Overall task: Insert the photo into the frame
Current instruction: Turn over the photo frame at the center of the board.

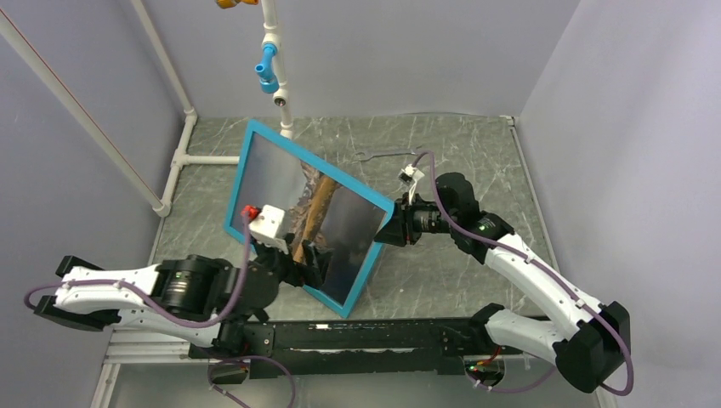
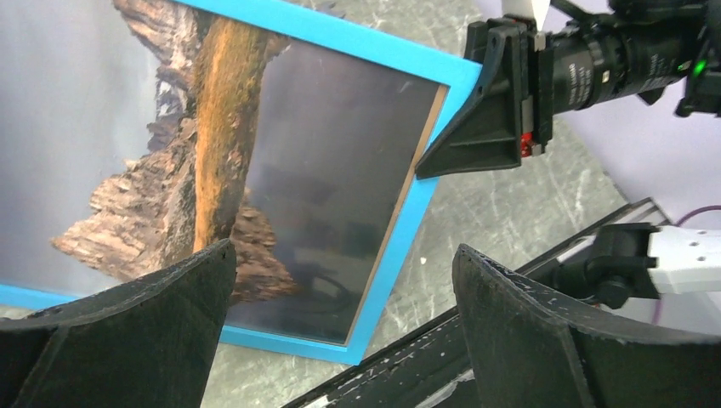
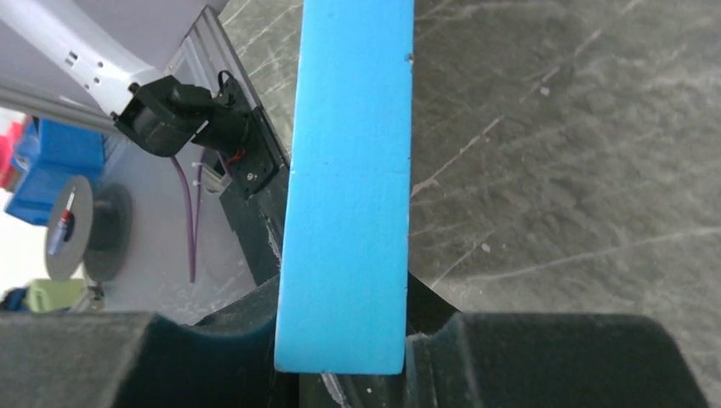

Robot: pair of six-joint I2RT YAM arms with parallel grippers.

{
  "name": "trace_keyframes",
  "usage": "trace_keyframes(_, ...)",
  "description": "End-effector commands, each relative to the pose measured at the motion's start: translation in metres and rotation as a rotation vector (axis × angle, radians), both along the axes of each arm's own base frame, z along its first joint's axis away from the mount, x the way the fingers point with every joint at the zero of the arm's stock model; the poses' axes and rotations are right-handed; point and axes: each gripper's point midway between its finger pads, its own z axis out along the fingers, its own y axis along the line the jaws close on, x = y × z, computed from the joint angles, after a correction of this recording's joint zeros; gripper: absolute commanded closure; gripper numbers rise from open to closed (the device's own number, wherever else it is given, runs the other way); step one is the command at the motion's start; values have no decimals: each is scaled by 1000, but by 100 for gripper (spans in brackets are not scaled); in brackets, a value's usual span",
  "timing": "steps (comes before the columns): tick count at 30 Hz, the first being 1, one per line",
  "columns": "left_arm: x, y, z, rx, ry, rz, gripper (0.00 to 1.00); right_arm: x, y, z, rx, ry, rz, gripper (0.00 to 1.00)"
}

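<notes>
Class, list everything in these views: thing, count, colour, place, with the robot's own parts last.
thin rectangular blue picture frame: one, bright blue, held tilted over the table
printed mountain photo: one, grey and orange-brown, inside the frame
marbled table: one, grey, underneath
plastic pipes: several, white, table's far left
pipe fitting: one, blue, on the upright pipe
small metal piece: one, grey, on the table behind the frame
left fingers: two, black, open, facing the photo
right fingers: two, black, shut on the frame's edge
</notes>
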Motion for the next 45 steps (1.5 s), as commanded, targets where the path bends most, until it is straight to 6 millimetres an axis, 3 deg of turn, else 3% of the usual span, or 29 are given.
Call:
trace_keyframes(1, 4, -13, -1, 0, 53, 36, 1, 7, -16, -16, -15, 21, -51, 100)
trace_keyframes(9, 26, -40, -31, 79, 164, 44, 1, 30, -71, -66, -118, 117, -308, 100)
trace_keyframes(13, 40, -41, -48, 39, 241, 42, 1, 39, -96, -84, -136, 165, -422, 100)
trace_keyframes(23, 64, -4, -95, 40, 384, 161, 1, 53, -142, -125, -200, 322, -667, 100)
trace_keyframes(29, 69, 11, -142, 62, 515, 201, 1, 60, -158, -140, -173, 380, -764, 100)
trace_keyframes(32, 67, 14, -173, 81, 616, 212, 1, 64, -163, -147, -154, 415, -803, 90)
trace_keyframes(37, 62, 28, -228, 124, 770, 275, 1, 65, -166, -161, -148, 482, -817, 83)
trace_keyframes(43, 67, 34, -260, 60, 831, 293, 1, 57, -166, -182, -166, 550, -798, 67)
trace_keyframes(45, 69, 37, -266, 41, 840, 300, 0, 55, -163, -185, -160, 561, -779, 52)
